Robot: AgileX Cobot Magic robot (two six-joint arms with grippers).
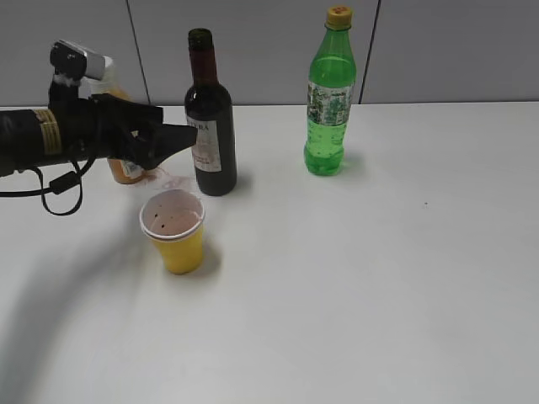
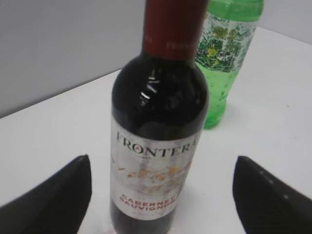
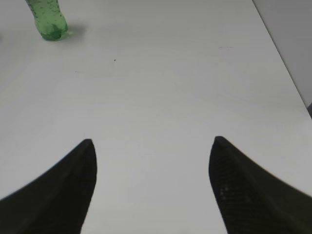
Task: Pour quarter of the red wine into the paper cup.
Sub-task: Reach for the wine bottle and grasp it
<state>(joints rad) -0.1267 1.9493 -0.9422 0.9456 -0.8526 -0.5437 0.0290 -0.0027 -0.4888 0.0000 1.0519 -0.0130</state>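
- Red wine bottle [image 1: 210, 126]: upright on the white table [image 1: 379, 278], uncapped, just ahead of the left claw [image 1: 173, 139] tips; whether they touch the glass, cannot tell from the exterior view.
- Left claw: jaws wide, holding nothing. In the left wrist view the bottle [image 2: 158, 136] stands between the two dark fingertips [image 2: 58, 197], gap on both sides, nearer the left one.
- Paper cup [image 1: 174, 230]: yellow, white rim, upright, below and in front of the left claw, near the bottle base. Inside looks pinkish at the bottom; wine or tint, hard to tell.
- Only the left wrist view reads the label: "FRONTERA", "CABERNET SAUVIGNON". Bottle top cut off there; cup not in that view.
- Green soda bottle [image 1: 331, 97]: yellow cap, upright, well beyond the wine bottle from the left claw. In the left wrist view it sits behind the wine [image 2: 224, 63], partly hidden, top cut off.
- Orange bottle [image 1: 125, 168]: behind the left arm, its middle hidden, parts show above and below the arm.
- Right claw [image 3: 151, 187]: jaws wide, empty, over bare table; not in the exterior view. Green bottle [image 3: 48, 22] far ahead to its left, top cut off.
- Wine level in the dark glass: cannot make out.
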